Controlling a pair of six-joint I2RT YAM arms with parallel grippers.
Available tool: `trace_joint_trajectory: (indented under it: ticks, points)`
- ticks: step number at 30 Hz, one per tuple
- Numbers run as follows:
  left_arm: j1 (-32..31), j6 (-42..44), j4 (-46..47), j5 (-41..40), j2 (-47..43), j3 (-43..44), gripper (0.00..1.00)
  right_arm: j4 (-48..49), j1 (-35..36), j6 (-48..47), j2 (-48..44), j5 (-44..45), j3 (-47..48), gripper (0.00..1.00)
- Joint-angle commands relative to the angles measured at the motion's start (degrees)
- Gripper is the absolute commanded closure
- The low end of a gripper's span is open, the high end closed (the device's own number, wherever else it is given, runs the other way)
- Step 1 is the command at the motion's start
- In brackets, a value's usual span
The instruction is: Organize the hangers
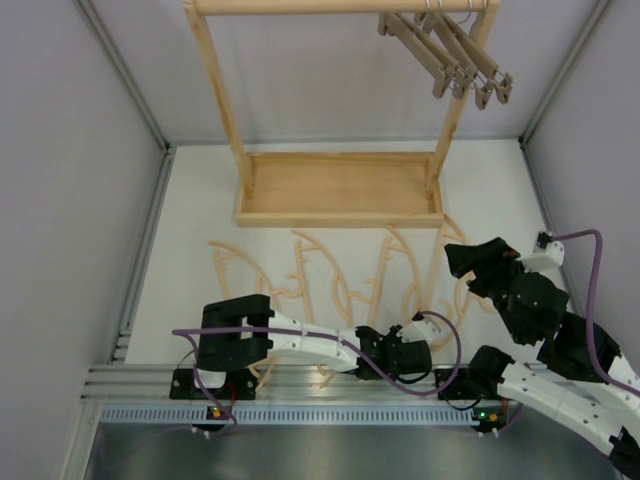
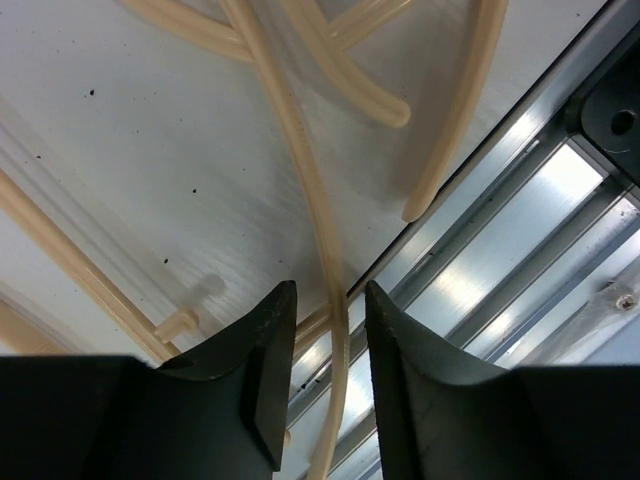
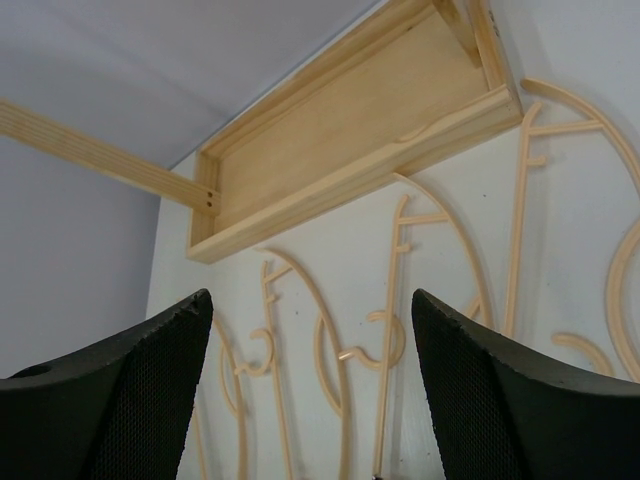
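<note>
Pale plastic coat hangers flat, overlapping, on table before rack. Left gripper slightly parted, straddling one thin hanger arm at near edge, not clamped. Right gripper spread wide, empty, above them. Brown clamp bars hung on rail, far right. Risk on lifting: snagging overlapped neighbours.

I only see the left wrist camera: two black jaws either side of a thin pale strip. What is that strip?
Observer: Part of one of the pale curved hangers lying flat on the table.
Operator: Is anything hung up?
Observer: Yes, brown-grey clamp hangers hang on the rack, at the right end of its top rail.
Operator: And the other arm?
Observer: The right arm sits right of the table hangers, jaws wide apart, empty.
</note>
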Motion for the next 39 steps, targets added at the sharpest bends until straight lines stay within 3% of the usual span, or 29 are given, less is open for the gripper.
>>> trace_joint_trajectory:
  ticks: [1, 6, 11, 39]
  points:
    - [0.38, -0.36, 2.7, 1.41, 0.63, -1.04, 0.62, -2.1, 0.5, -0.32, -0.99, 0.25, 0.48, 0.23]
    - [0.38, -1.41, 2.44, 1.06, 0.72, -2.18, 0.84, -2.19, 0.5, -0.05, -1.34, -0.36, 0.22, 0.23]
    - [0.38, -2.03, 2.35, -0.69, -0.94, -3.06, 1.0, -2.19, 0.5, -0.05, -1.08, -0.8, 0.13, 0.23]
    - [-0.15, -3.52, -13.02, -12.03, -9.92, 2.21, 1.0, -2.19, 0.5, 0.65, -0.73, -1.95, -0.66, 0.23]
